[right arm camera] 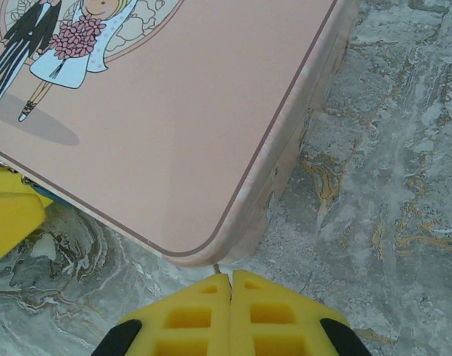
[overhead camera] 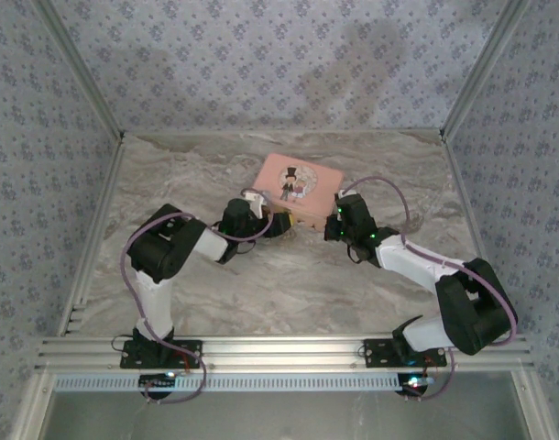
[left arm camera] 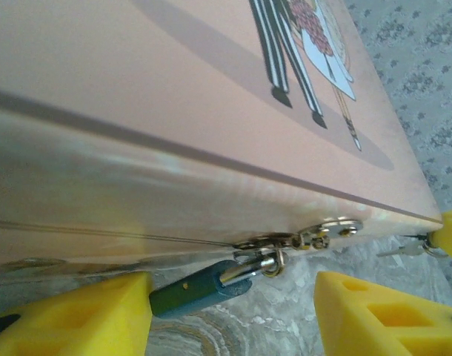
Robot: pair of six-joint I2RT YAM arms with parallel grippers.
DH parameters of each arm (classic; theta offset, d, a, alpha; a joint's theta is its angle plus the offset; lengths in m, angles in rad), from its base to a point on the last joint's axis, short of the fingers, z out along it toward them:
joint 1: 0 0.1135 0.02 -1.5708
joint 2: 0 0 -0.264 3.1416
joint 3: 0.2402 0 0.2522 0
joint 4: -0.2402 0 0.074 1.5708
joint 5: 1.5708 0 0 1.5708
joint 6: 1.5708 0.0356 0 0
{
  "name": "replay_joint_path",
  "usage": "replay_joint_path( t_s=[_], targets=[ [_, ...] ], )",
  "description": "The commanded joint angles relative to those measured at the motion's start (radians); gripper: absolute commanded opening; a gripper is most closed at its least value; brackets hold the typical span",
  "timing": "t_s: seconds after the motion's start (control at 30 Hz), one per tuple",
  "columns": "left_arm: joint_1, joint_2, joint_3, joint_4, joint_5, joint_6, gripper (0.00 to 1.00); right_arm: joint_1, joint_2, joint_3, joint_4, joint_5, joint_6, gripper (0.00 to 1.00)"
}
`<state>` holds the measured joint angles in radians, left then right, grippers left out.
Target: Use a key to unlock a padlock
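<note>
Left gripper [left arm camera: 233,297]: yellow fingers [left arm camera: 70,315] spread wide, set low against the front wall of the box, clasping nothing. Padlock [left arm camera: 195,294]: green body with a silver shackle, hanging tilted from the hasp [left arm camera: 318,237] on that front wall. It sits between the spread fingers, above the table, with the body's end just beside the left-hand fingertip; whether they touch cannot be told. Key [left arm camera: 401,249]: small, silver and blurred, at the box's near corner. It is to the right of the padlock, apart from it, and juts from a yellow fingertip at the picture's edge. Right gripper [right arm camera: 230,280]: fingers pressed together tip to tip and pinching the key, held just short of the box's rounded corner. Box [right arm camera: 174,133]: pink, lid down, printed with a cartoon bride and groom. In the top view the box [overhead camera: 302,183] lies at the far middle of the table, turned at a slant. The left gripper [overhead camera: 279,225] is at its near side and the right gripper [overhead camera: 334,225] at its near right corner. Table [overhead camera: 261,284]: grey marble-patterned top.
</note>
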<state>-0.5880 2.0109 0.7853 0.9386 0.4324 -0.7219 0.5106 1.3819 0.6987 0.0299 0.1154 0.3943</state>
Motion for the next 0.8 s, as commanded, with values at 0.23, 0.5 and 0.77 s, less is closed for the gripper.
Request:
replay_joint_path(
  t_s=[0.23,0.5,0.77],
  targets=[
    [-0.013,0.058,0.016,0.037,0.105,-0.039,0.52,0.005,0.011,-0.002,0.015,0.003,-0.012,0.00],
    [-0.015,0.086,0.030,0.096,0.160,-0.082,0.52,0.002,0.009,-0.008,0.012,0.006,-0.014,0.00],
    [-0.028,0.112,0.069,0.070,0.199,-0.091,0.51,-0.002,0.003,-0.006,0.009,0.006,-0.017,0.00]
  ],
)
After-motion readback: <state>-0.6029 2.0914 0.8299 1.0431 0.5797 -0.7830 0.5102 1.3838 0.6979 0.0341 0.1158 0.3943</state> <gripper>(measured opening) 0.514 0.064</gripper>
